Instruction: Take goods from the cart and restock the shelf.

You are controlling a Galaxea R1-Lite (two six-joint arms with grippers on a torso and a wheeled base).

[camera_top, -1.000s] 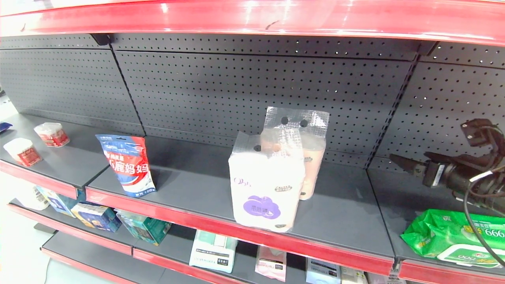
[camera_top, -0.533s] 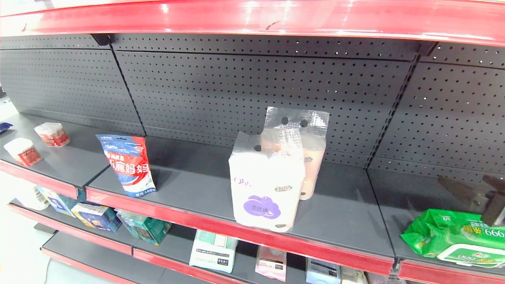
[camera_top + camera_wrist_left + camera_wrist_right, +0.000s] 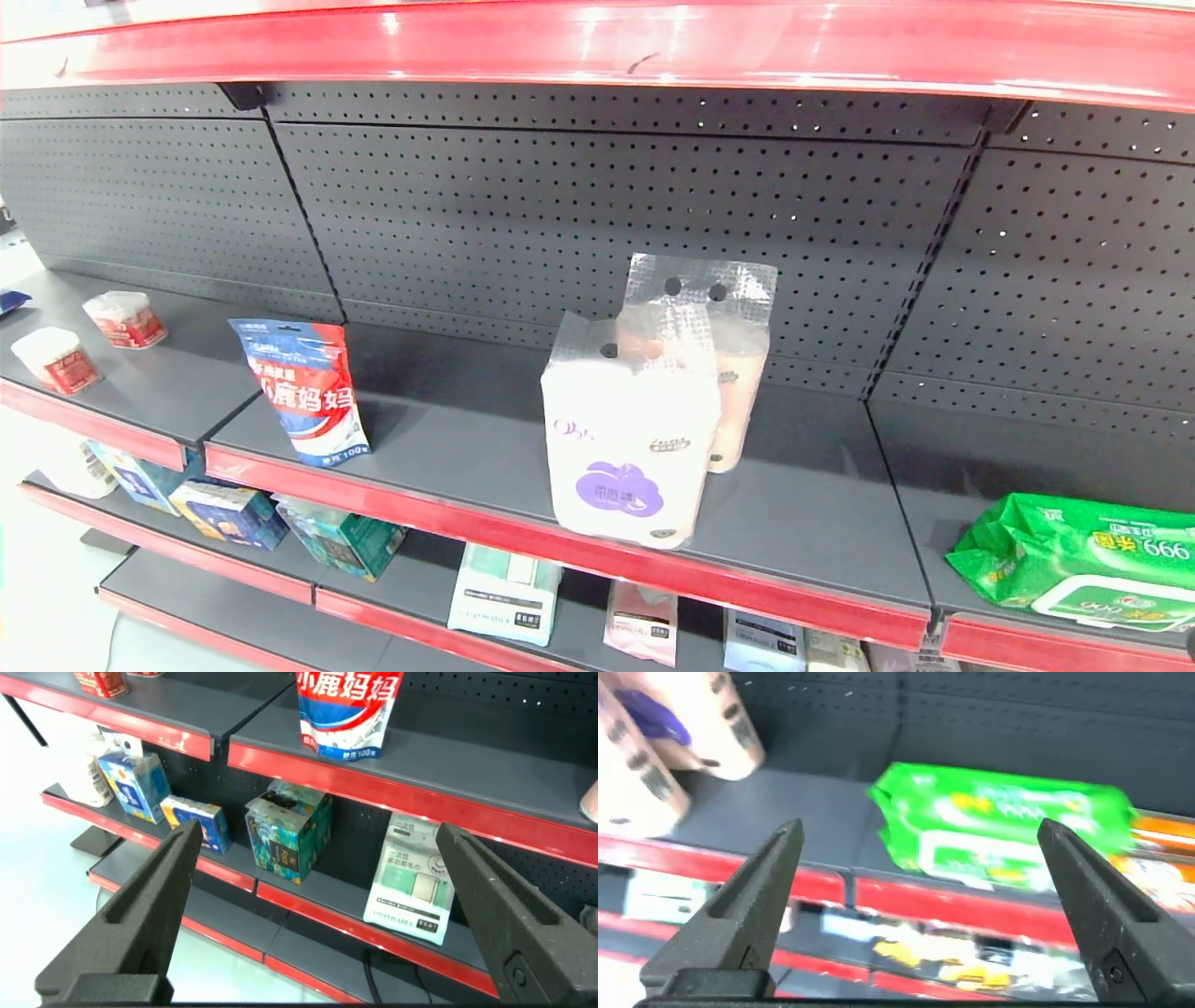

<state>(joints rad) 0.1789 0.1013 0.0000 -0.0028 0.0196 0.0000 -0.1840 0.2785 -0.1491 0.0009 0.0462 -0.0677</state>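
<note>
Right pincer [image 3: 915, 833] and left pincer [image 3: 318, 829] gape empty; the green pack [image 3: 999, 831] lies lengthwise along the shelf [image 3: 794, 798] front edge, nearest the right.

The left end effector [image 3: 318, 831] hangs in front of a shelf [image 3: 467, 812] of grey boards with red front edges, its two dark, rough fingers [image 3: 140, 915] spread wide apart. On the upper board a blue, red and white pouch [image 3: 346, 709] stands upright at the front edge. A red tin [image 3: 98, 679] sits on the neighbouring upper board, cut off by the picture's edge. On the board below, a teal patterned box [image 3: 290, 831] stands near the front. To one side of it, in a row, are a blue and yellow box [image 3: 196, 821], a blue box in clear wrap [image 3: 131, 779] and a white pack [image 3: 89, 779]. On its other side, apart from it, stands a white and pale green pack [image 3: 411, 882].
</note>
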